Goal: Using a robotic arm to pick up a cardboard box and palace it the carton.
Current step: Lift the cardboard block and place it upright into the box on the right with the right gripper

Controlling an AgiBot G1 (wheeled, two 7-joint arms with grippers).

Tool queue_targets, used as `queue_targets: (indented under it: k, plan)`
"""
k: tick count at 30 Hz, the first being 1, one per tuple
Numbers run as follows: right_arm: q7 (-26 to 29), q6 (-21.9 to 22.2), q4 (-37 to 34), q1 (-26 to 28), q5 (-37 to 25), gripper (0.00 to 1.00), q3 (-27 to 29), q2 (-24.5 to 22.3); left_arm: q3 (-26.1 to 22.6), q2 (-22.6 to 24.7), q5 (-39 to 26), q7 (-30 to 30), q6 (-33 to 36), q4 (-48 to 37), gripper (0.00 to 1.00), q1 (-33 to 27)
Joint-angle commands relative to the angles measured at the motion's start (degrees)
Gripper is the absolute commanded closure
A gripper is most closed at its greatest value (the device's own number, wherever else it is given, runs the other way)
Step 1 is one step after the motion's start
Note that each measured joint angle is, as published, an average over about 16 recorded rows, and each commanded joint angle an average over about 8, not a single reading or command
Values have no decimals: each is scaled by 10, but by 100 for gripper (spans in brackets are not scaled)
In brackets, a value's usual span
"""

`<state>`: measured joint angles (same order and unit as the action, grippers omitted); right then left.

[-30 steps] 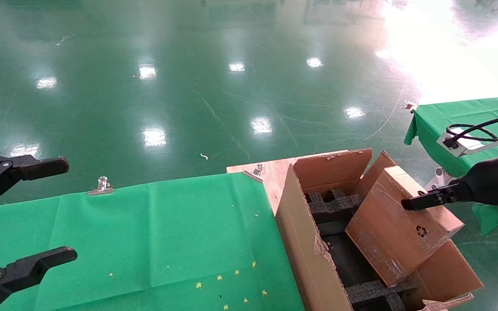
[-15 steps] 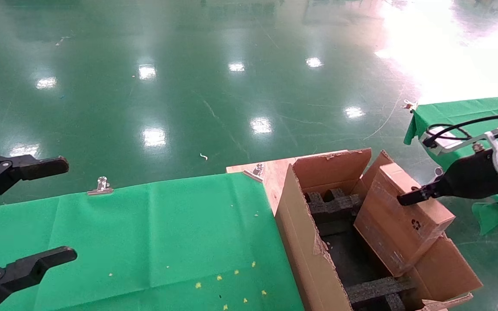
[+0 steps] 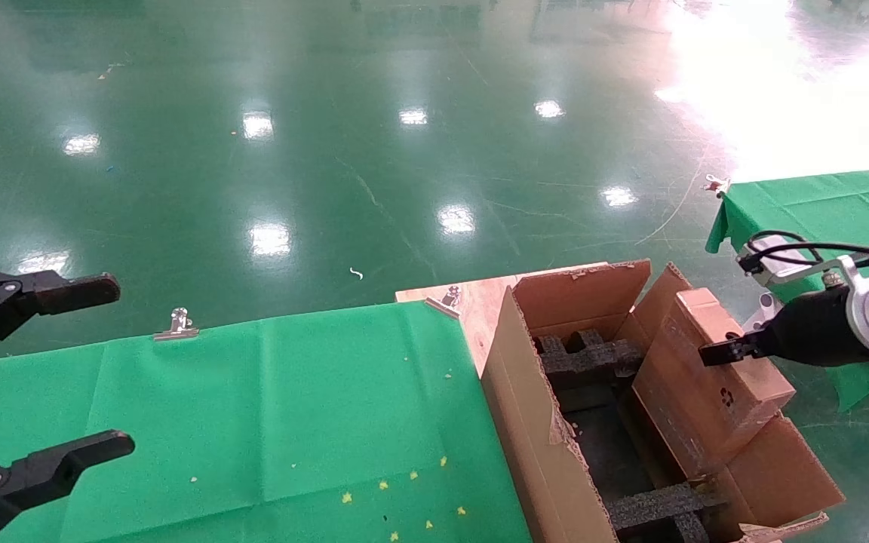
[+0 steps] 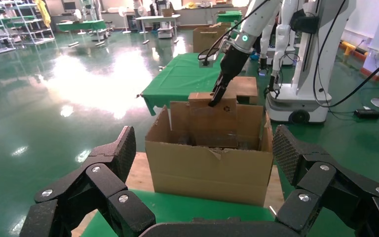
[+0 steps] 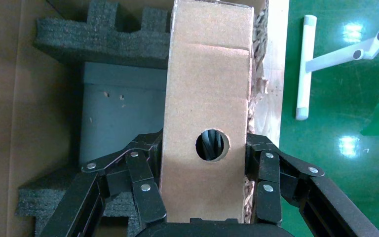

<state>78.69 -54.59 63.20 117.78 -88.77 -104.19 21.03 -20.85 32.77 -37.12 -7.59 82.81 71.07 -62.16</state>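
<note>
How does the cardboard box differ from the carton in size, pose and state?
The cardboard box is much smaller than the carton. The box is closed and taped; the carton stands open with raised flaps and torn edges. The box is tilted, clamped in the right gripper; the carton rests upright, with black foam inside. Both are brown cardboard.

Cardboard box (image 3: pixel 710 385) lower end hidden inside carton (image 3: pixel 532 422); right gripper (image 3: pixel 717 353) far finger behind box; carton cut off at frame bottom.
</note>
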Motion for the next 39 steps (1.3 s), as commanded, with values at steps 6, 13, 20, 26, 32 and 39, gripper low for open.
queue_targets:
  k: [6,13,20,26,32,39]
  plan:
    - [75,29,43,-14,-42,100,-14,-11,0,0,0,0,0,0,0,0]
    - [104,68,29,-50,-48,100,-27,-1,0,0,0,0,0,0,0,0]
    - [104,91,7,-78,-37,100,-33,14,0,0,0,0,0,0,0,0]
    - [99,107,-12,-99,-26,100,-36,31,0,0,0,0,0,0,0,0]
    - [92,126,-36,-123,-23,100,-42,52,0,0,0,0,0,0,0,0]
    - [81,149,-67,-156,-17,100,-48,79,0,0,0,0,0,0,0,0]
